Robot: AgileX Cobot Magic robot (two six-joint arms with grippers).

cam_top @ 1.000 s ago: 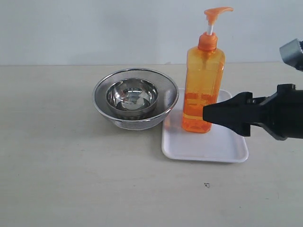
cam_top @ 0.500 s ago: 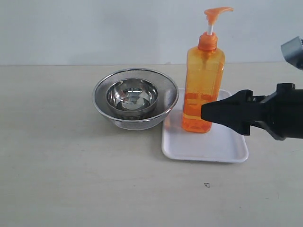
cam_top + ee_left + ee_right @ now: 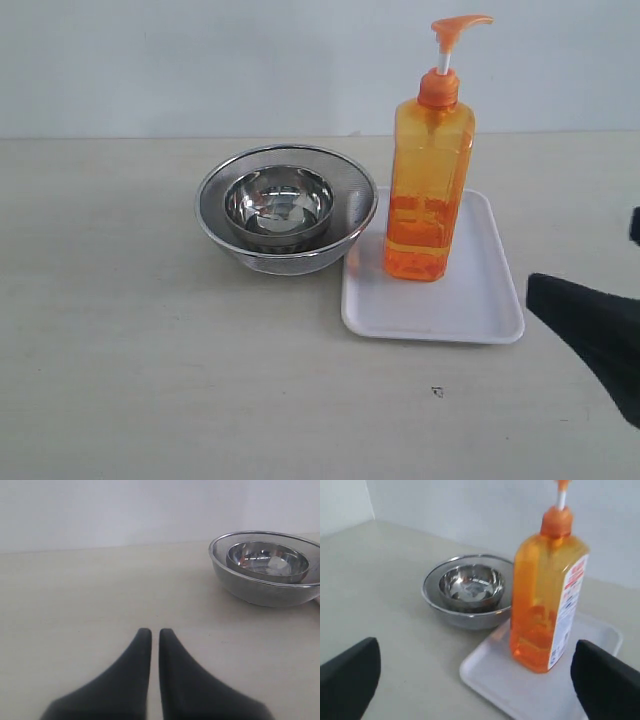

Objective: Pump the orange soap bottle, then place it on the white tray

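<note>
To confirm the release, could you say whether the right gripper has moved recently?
Yes; the right gripper withdrew rightward, away from the flat white rectangular tray.

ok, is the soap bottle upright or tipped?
Upright: the orange soap bottle stands on its base on the white tray, sides vertical in the exterior and right wrist views.

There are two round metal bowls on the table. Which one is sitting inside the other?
The smaller, shiny solid steel bowl is the inner one. It nests in the wider round steel mesh strainer, whose rim rings it all round.
</note>
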